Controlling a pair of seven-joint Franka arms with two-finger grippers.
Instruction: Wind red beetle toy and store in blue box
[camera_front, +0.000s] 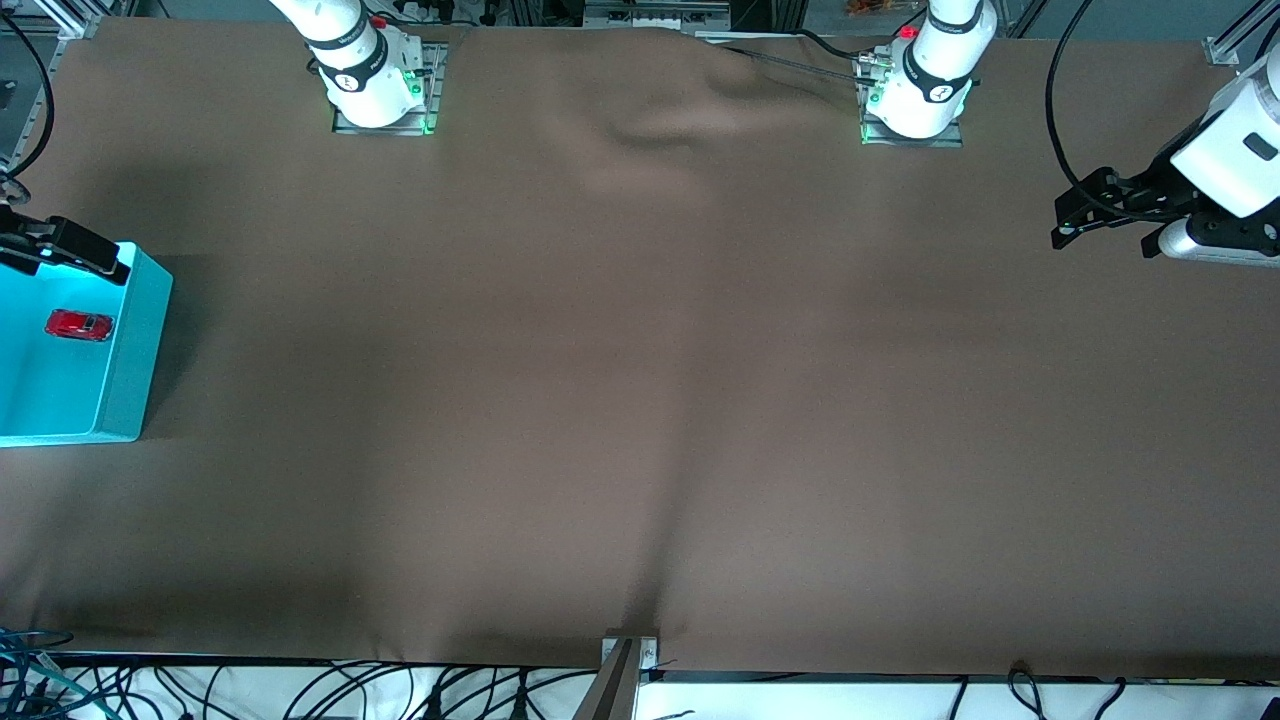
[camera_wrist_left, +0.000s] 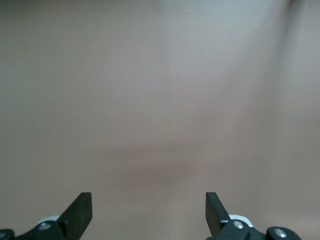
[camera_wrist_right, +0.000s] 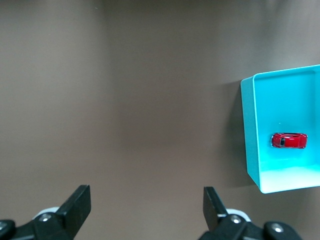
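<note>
The red beetle toy (camera_front: 79, 325) lies on the floor of the blue box (camera_front: 135, 370), which stands at the right arm's end of the table. Both also show in the right wrist view, the toy (camera_wrist_right: 288, 140) inside the box (camera_wrist_right: 248, 135). My right gripper (camera_front: 112, 262) hangs in the air by the box's wall nearest the robots' bases, and it is open and empty (camera_wrist_right: 147, 205). My left gripper (camera_front: 1063, 222) waits in the air at the left arm's end of the table, open and empty (camera_wrist_left: 149, 210), over bare cloth.
A brown cloth (camera_front: 640, 400) covers the whole table, with soft folds near its middle. Cables hang along the table edge nearest the front camera.
</note>
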